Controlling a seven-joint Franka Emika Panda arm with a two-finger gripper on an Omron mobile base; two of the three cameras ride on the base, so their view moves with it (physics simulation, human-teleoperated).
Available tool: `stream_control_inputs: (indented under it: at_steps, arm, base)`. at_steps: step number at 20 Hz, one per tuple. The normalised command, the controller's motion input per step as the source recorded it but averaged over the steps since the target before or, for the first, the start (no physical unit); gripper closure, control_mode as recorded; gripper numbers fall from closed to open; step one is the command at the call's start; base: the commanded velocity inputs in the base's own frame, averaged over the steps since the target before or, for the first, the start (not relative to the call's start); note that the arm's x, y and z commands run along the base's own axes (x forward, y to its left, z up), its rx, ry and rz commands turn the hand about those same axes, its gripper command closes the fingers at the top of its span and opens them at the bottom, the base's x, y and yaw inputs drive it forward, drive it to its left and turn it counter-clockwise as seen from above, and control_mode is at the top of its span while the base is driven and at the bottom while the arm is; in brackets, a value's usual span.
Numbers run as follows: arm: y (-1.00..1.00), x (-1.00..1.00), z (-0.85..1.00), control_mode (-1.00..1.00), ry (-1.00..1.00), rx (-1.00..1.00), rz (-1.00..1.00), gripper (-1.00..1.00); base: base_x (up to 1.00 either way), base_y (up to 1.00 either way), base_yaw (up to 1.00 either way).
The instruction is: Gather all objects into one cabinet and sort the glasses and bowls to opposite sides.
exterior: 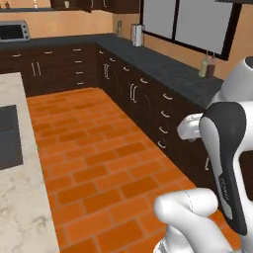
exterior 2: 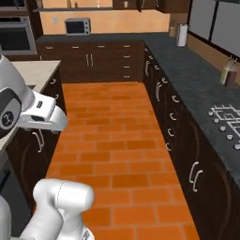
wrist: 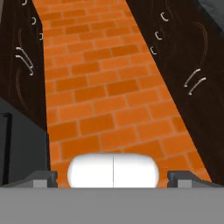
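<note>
**A:** Orange brick floor (wrist: 109, 87) runs straight down the aisle, dark wood-grain cabinet fronts (exterior 2: 187, 140) on both sides. The gripper (wrist: 113, 177) hangs above the bricks, angled down the aisle; the two dark fingertips (wrist: 43, 178) sit far apart at the bottom of the hand view with nothing between them, so the fingers are spread and empty. Anyone spot the mugs or the bowl?

**B:** Nope, I can't find a mug or the bowl anywhere here. What I do see: dark speckled counter (exterior 2: 197, 79) along the right, a paper towel roll (exterior 2: 182, 34) at its far end, two bottles (exterior 2: 228, 71) nearer, a cooktop (exterior 2: 227, 123) nearest. Toaster oven (exterior 2: 77, 26) on the far counter, pale marble island (exterior: 24, 197) on the left. My guess is the base has to drive somewhere before any picking happens.

**A:** How would you grab them once found?

**B:** Just judging from the task: mugs are light, stiff and glazed, so probably slick and chippable. I'd pinch across the rim wall rather than the handle. A wide wooden bowl is too broad to span, so one finger inside and one outside the rim, and keep it level. The cabinet door I'd pull by its long bar handle.
</note>
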Motion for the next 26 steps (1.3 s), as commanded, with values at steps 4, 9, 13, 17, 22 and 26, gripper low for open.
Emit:
stream_control_inputs:
  at_steps: [4, 9, 13, 17, 22, 26]
  arm:
    - [0.00, 0.00, 0.00, 1.00, 0.00, 0.00, 0.00, -1.00]
    - [0.00, 0.00, 0.00, 1.00, 0.00, 0.00, 0.00, -1.00]
    - [0.00, 0.00, 0.00, 1.00, 0.00, 0.00, 0.00, -1.00]
    - [0.00, 0.00, 0.00, 1.00, 0.00, 0.00, 0.00, -1.00]
    - [0.00, 0.00, 0.00, 1.00, 0.00, 0.00, 0.00, -1.00]
    - [0.00, 0.00, 0.00, 1.00, 0.00, 0.00, 0.00, -1.00]
  base:
    - [1.00, -0.38, 0.33]
    - [1.00, -0.59, 0.33]
    - [1.00, -0.04, 0.03]
    - [1.00, 0.02, -0.08]
    - [1.00, 0.00, -0.05]
    - [1.00, 0.00, 0.00]
